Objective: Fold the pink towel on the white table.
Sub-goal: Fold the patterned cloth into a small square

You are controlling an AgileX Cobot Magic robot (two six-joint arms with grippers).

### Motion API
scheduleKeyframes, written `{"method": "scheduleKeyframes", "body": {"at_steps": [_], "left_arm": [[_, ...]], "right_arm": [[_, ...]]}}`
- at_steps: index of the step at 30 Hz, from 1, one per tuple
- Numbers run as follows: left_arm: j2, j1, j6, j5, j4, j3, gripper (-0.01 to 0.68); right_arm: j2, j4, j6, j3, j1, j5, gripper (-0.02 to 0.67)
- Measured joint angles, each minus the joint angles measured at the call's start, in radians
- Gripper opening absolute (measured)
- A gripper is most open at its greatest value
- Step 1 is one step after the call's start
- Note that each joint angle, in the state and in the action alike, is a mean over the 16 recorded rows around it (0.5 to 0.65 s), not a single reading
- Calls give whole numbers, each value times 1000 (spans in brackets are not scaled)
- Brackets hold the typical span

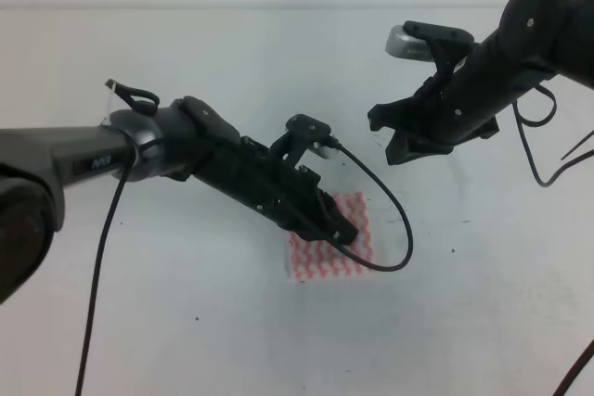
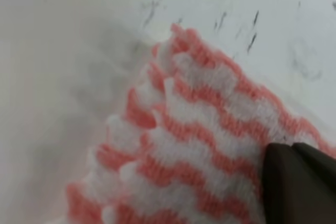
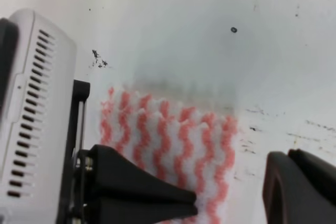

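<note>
On the white table (image 1: 186, 322), centre: pink towel (image 1: 348, 261), already small and layered; soft, light, limp; best pinched at an edge. Left gripper (image 1: 339, 229) upon it, jaw state unclear; right gripper (image 1: 394, 136) aloft, open, empty.

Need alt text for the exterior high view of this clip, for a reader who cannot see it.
A small pink towel with wavy pink and white stripes lies on the white table, with the left gripper lowered onto its upper edge. The right gripper hangs above the table, up and to the right of the towel, touching nothing.
</note>
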Motion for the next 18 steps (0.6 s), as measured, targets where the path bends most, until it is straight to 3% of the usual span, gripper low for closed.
{"method": "scheduleKeyframes", "body": {"at_steps": [18], "left_arm": [[-149,0,33,-42,-31,30,0]], "right_arm": [[-111,-33,3,11,1,19,-2]]}}
